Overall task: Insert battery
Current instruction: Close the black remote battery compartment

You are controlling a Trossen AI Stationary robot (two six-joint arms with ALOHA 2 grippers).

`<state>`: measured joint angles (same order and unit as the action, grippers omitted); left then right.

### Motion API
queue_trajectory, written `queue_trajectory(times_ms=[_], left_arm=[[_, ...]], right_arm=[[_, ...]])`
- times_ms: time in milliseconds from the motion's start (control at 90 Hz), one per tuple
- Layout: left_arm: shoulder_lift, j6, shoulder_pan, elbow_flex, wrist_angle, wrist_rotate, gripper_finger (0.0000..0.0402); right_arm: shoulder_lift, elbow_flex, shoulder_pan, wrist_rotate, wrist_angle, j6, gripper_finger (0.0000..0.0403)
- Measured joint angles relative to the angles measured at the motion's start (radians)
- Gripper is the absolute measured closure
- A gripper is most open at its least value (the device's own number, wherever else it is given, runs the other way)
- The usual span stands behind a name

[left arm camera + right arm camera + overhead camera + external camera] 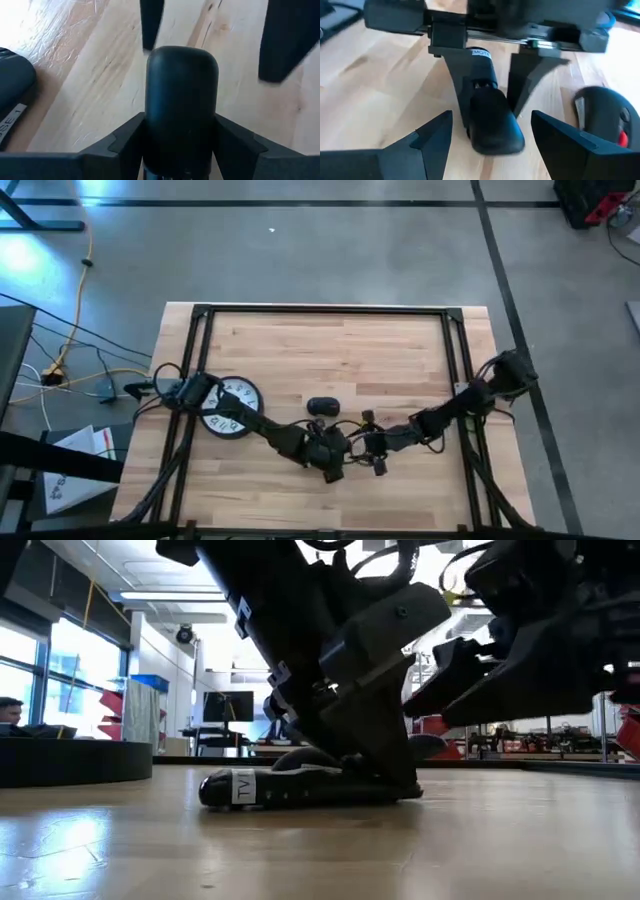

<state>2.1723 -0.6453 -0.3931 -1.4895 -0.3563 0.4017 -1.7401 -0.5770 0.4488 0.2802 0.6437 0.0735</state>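
Item one, the remote control: we find it lying flat on the wooden table, near the front middle, a white label at one end, its rounded dark end toward the right arm.

Item two, the left gripper: we record it down at the table, its two fingers set on either side of the remote, clasping its body.

Item three, the right gripper: we place it just beside the left one, facing the remote's rounded end, its fingers spread wide with nothing between them.

Item four, a computer mouse: dark, resting on the table just behind the two grippers, apart from the remote.

Item five, a wall clock: white face up, under the left arm near the table's left side.

We cannot make out a battery in any view.
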Motion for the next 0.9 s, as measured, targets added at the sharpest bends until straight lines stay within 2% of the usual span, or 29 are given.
queue_trajectory(times_ms=[89, 278, 600, 900], left_arm=[[0.0, 0.0, 0.0, 0.0, 0.001, -0.002, 0.0218], [0.0, 0.01, 0.0, 0.0, 0.005, -0.001, 0.0218], [0.0, 0.011, 0.0, 0.0, 0.004, -0.001, 0.0218], [0.0, 0.011, 0.0, 0.0, 0.005, -0.004, 0.0218]], right_arm=[[-0.021, -0.044, -0.02, -0.006, -0.066, 0.005, 0.0162], [-0.047, -0.086, -0.047, -0.096, -0.142, -0.013, 0.0162], [-0.048, -0.084, -0.056, -0.102, -0.148, -0.004, 0.0164], [-0.048, -0.084, -0.056, -0.103, -0.148, 0.023, 0.02]])
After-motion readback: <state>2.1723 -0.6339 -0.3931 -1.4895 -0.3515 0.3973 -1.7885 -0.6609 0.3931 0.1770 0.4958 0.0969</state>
